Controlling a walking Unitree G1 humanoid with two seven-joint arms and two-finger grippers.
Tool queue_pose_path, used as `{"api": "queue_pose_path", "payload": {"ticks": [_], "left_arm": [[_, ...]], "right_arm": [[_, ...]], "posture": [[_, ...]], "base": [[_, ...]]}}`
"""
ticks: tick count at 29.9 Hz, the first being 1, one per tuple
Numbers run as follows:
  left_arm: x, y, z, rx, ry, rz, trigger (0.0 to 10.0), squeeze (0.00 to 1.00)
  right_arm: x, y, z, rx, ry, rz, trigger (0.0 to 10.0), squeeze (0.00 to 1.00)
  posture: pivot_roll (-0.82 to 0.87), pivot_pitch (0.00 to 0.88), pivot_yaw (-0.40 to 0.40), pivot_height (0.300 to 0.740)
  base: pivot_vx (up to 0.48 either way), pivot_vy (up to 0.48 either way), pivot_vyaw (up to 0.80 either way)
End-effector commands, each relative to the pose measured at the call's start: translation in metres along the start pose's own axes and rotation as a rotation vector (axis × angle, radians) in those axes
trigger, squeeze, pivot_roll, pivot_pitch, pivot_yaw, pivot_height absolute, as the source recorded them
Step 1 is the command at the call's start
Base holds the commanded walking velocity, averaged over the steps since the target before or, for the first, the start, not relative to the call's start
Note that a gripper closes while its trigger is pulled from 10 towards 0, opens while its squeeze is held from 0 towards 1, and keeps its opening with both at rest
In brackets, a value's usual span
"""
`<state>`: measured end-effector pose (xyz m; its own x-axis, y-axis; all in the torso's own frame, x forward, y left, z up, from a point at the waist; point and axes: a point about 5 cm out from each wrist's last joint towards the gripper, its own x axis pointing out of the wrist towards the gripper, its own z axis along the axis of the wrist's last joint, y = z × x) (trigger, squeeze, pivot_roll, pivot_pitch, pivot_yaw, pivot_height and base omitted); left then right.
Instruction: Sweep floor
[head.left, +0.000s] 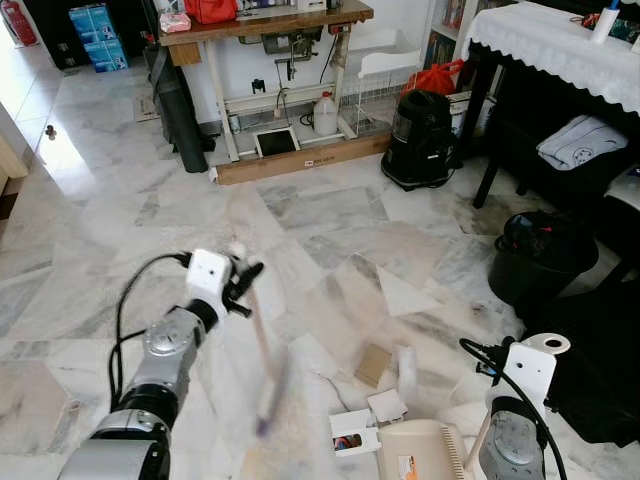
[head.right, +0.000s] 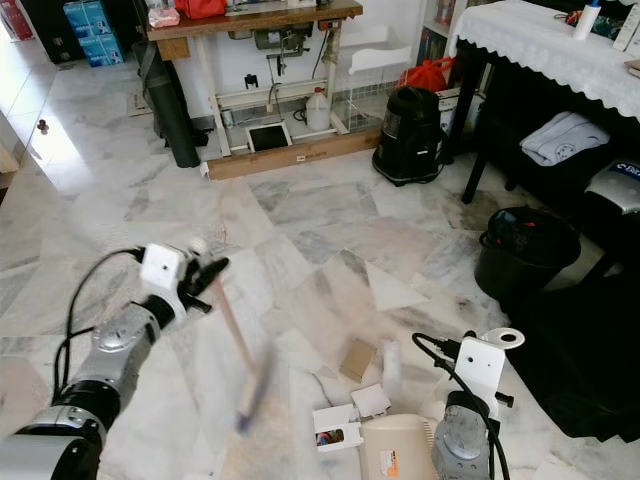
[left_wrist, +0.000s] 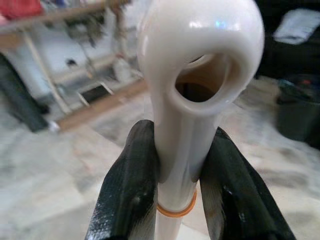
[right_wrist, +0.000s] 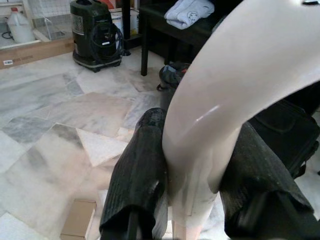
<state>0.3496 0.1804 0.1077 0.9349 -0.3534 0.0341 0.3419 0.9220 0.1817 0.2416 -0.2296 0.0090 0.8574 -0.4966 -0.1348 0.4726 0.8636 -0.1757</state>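
Broom with thin pale handle (head.left: 262, 345) and cream looped plastic end, blurred, slanting down to the marble floor (head.left: 330, 230) just beside the cream plastic dustpan (head.left: 420, 452). Left gripper (left_wrist: 175, 197): both black fingers clamped on the broom's top end; right gripper (right_wrist: 195, 195): fingers closed on the dustpan's curved cream handle. By the dustpan: small cardboard boxes (head.left: 372, 365) and white paper scraps (head.left: 387, 405); beyond it, a black vacuum cleaner (head.left: 420, 140) and black bin (head.left: 540, 255).
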Motion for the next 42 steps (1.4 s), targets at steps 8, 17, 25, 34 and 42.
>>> {"api": "queue_pose_path", "payload": {"ticks": [8,17,25,34,42], "left_arm": [[0.007,-0.014,-0.006,-0.035,0.035,0.034,10.0,0.0],[0.007,-0.039,-0.019,-0.104,0.072,0.009,10.0,0.0],[0.006,-0.05,-0.027,-0.195,0.1,-0.001,10.0,0.0],[0.01,-0.06,-0.027,-0.27,0.112,-0.084,10.0,0.0],[0.009,-0.063,-0.03,-0.371,0.149,-0.18,10.0,0.0]], "right_arm": [[0.0,0.004,-0.002,-0.002,0.019,0.01,10.0,0.0],[0.002,0.003,0.0,-0.017,0.011,0.008,10.0,0.0],[0.001,0.003,-0.003,-0.038,0.02,0.012,10.0,0.0],[0.0,0.003,-0.003,-0.036,0.023,0.008,10.0,0.0],[0.001,0.005,-0.004,-0.031,0.028,0.01,10.0,0.0]], "posture": [[-0.14,0.0,0.043,0.74],[-0.16,0.0,0.034,0.74],[-0.15,0.0,0.031,0.74],[-0.16,0.0,0.037,0.74],[-0.15,0.0,0.04,0.74]], "base": [[0.0,0.0,0.0],[0.0,0.0,0.0],[0.0,0.0,0.0],[0.0,0.0,0.0],[0.0,0.0,0.0]]}}
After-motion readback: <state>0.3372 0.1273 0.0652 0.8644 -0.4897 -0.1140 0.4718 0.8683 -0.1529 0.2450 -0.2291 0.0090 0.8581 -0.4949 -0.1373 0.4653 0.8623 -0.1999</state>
